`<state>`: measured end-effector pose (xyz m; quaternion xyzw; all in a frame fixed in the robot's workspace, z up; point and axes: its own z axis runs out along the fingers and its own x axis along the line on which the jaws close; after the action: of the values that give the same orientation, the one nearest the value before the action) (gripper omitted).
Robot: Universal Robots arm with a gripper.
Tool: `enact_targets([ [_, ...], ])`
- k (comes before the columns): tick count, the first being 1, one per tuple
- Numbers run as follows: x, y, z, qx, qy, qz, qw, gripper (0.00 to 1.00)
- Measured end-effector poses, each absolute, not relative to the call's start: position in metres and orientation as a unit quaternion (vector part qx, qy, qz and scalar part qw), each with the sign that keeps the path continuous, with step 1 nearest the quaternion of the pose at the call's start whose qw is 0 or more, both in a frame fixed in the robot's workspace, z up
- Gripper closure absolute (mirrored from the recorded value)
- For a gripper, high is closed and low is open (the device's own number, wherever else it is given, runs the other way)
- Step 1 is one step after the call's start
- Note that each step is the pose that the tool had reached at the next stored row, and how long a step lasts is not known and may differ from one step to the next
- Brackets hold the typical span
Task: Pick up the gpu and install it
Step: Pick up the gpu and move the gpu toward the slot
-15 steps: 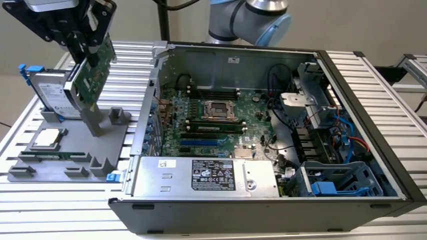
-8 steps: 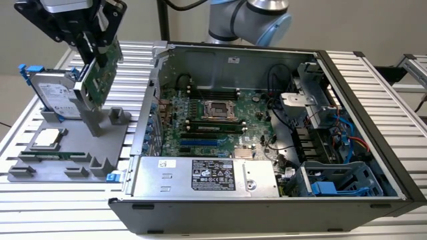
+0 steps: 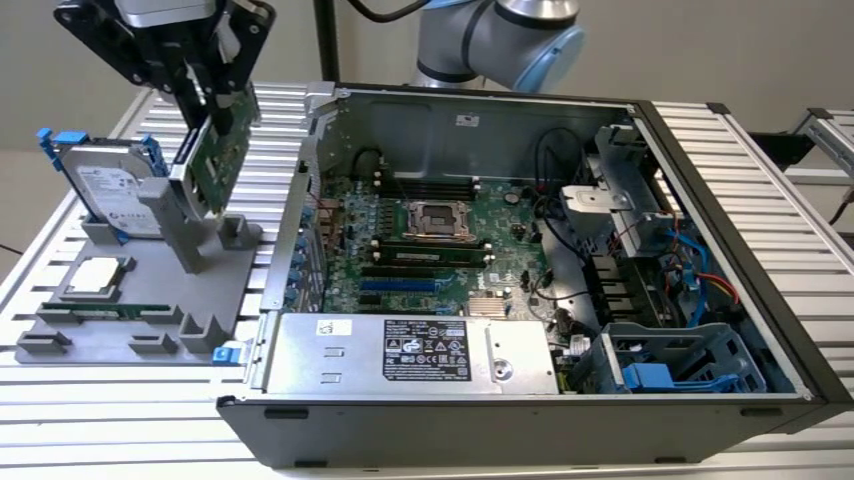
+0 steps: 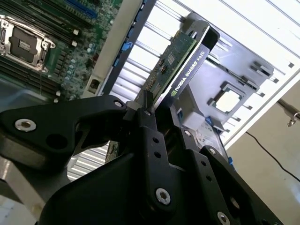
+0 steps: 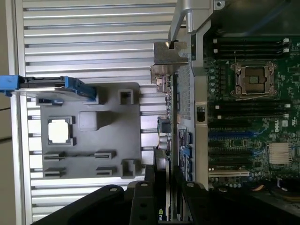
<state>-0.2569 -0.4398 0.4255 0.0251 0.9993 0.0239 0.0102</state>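
Grip security is judged to be the main concern of the step in hand, the lifting of the gpu (image 3: 218, 150) away from its stand. The card is clamped by the gripper (image 4: 151, 107), whose fingers are closed on one edge of it. It is held slightly tilted above the grey holder tray (image 3: 154, 300) at the exterior view's left, just beside the hard drive (image 3: 114, 185) with blue rails. Its lower end is seen close to the tray's tall post (image 3: 180, 215); whether it is clear of that post cannot be told.

Only a narrow strip of the card is gripped, so it is judged that the clamp should be held firm and the motion made slowly, so that the card is not levered between the fingers. Clearance should be watched against the drive on one side and the open computer case (image 3: 534, 430) on the other. In the first wrist view the silver end bracket (image 5: 161, 58) is seen near the case wall, with the motherboard (image 5: 248, 108) beyond it.

White lettering (image 4: 187, 75) is printed along the card's black face. Printed labels are also borne by the drive and by the power supply (image 3: 414, 350). None of this print is read off.
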Motion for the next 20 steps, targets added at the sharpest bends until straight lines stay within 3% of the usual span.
enact_targets([
  [20, -0.229, -0.440, 0.425, 0.025, 0.999, 0.024, 0.010, 1.00],
])
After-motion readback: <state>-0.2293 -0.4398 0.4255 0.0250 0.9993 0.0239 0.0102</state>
